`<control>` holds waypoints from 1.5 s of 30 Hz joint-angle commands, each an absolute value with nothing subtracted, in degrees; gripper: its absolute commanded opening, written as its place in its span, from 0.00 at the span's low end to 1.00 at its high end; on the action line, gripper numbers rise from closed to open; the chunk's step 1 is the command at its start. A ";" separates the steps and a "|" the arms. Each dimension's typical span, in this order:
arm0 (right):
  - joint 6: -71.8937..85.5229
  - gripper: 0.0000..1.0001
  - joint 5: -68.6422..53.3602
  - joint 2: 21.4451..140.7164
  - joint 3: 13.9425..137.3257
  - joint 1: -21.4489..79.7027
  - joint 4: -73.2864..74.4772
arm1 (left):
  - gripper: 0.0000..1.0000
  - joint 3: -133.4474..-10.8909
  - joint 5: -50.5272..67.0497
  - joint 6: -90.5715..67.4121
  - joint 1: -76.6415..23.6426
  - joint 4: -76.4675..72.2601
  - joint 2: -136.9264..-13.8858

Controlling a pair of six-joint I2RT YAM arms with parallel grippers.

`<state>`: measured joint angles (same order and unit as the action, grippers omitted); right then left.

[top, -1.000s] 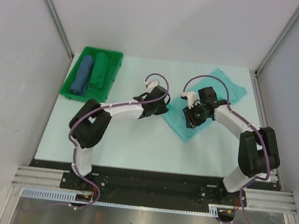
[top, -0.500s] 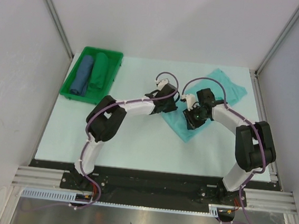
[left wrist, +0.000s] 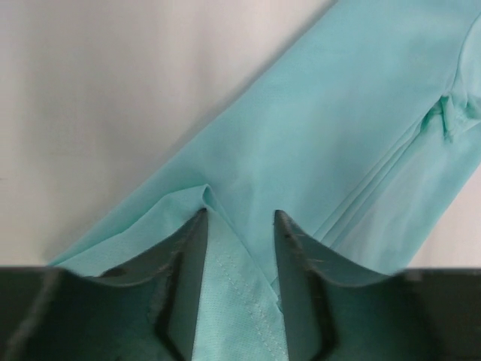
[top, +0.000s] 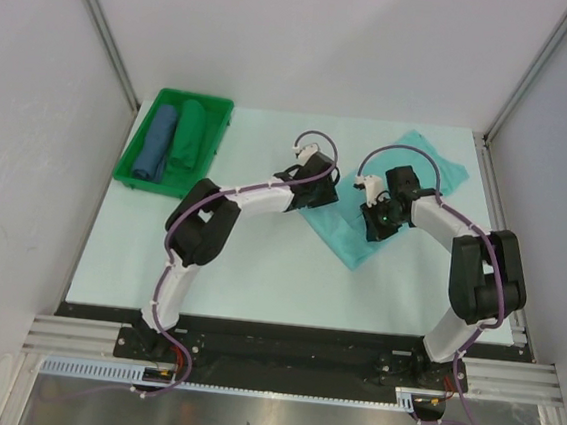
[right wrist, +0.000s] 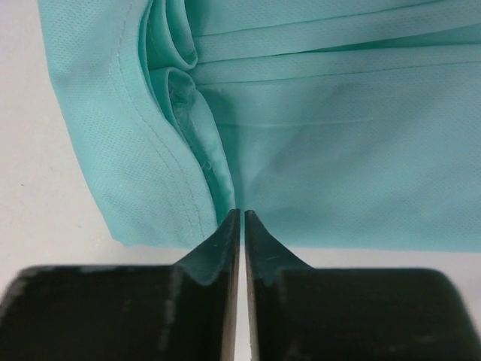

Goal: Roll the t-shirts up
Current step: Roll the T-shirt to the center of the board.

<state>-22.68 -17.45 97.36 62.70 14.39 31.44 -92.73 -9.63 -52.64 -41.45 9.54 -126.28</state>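
Since a second ago the left arm has stretched out from the middle of the counter [top: 258, 270] to the near-left edge of the t-shirt [top: 349, 244], while the right arm has edged only a little to the right over the same cloth. That pale turquoise t-shirt lies folded into a long band running diagonally across the right half of the counter, from a near corner toward the far right; both wrists cover its middle in the overhead view, so the folds there cannot be made out. At the far left sits a green tray [top: 199, 98] holding a blue bundle [top: 157, 142] and a dark green bundle [top: 187, 138] side by side, well apart from the arms. The left gripper [left wrist: 239, 214] stands moderately wide, its fingers [left wrist: 184, 256] apart with a raised flap of the t-shirt's hemmed edge lying between them, not pinched; its body is cut off at the bottom of the frame. The right gripper [right wrist: 240, 212] is all but closed, its tips nearly meeting right at the hem, beside a pair of soft rolled folds; I cannot tell whether any cloth is caught in the slit.
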 commanded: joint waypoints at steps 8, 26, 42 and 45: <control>-23.90 0.37 -20.83 94.84 63.28 13.18 32.69 | 0.52 -87.89 -9.68 -39.05 -38.85 5.11 -118.74; -25.49 0.42 -24.52 94.14 63.19 11.78 35.86 | 0.49 -95.01 -2.81 -26.28 -38.67 9.23 -124.63; -24.61 0.46 -25.49 95.44 63.19 12.83 36.65 | 0.42 -99.23 -5.71 -28.04 -39.64 14.94 -127.44; -24.70 0.46 -25.84 96.15 63.19 13.18 37.00 | 0.41 -99.93 -6.41 -28.04 -39.90 15.82 -128.05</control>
